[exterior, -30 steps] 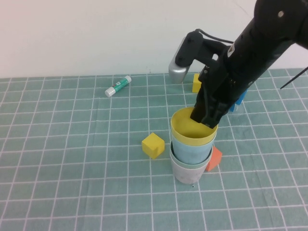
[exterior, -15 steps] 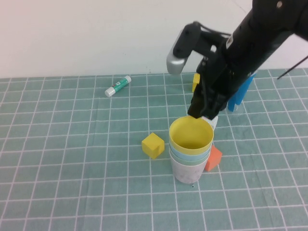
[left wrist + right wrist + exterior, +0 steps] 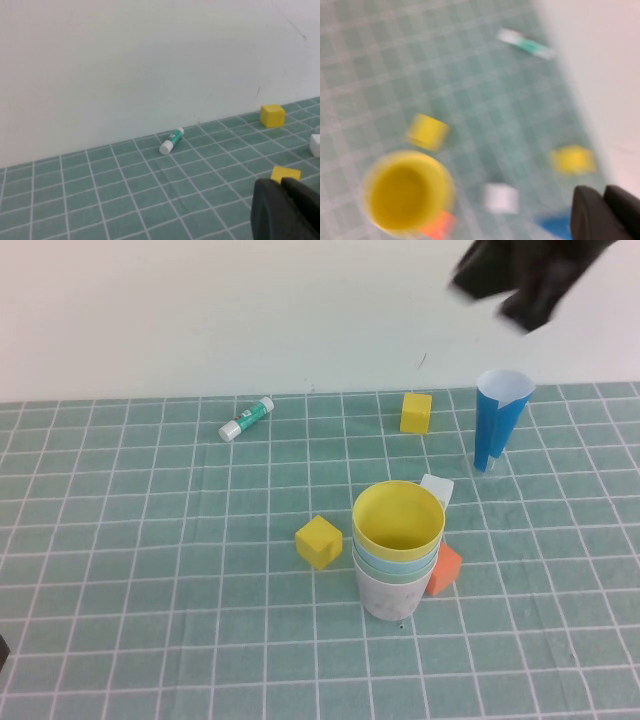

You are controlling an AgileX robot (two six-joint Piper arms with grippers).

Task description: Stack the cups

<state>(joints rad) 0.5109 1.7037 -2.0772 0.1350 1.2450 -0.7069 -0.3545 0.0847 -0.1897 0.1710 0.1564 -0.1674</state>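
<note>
The cups stand nested in one upright stack mid-table. The yellow cup (image 3: pixel 398 518) is on top, a light blue rim (image 3: pixel 392 560) shows beneath it, and a whitish cup (image 3: pixel 385 598) forms the base. From the right wrist view the yellow cup (image 3: pixel 407 192) is seen from above with nothing inside. My right gripper (image 3: pixel 520 300) hangs high above the far right of the table, well clear of the stack; in its wrist view it (image 3: pixel 604 192) is shut with nothing in it. My left gripper (image 3: pixel 281 184) is shut, with nothing in it, high over the mat.
A yellow cube (image 3: pixel 319 541) lies left of the stack and an orange cube (image 3: pixel 444 570) touches its right side. A white cube (image 3: pixel 436 488) sits just behind. Farther back are another yellow cube (image 3: pixel 416 412), a blue paper cone (image 3: pixel 497 420) and a glue stick (image 3: pixel 246 419).
My right gripper let go of the yellow cup, which dropped fully into the stack. The right arm then rose up and away toward the far right. The left arm turned a little.
</note>
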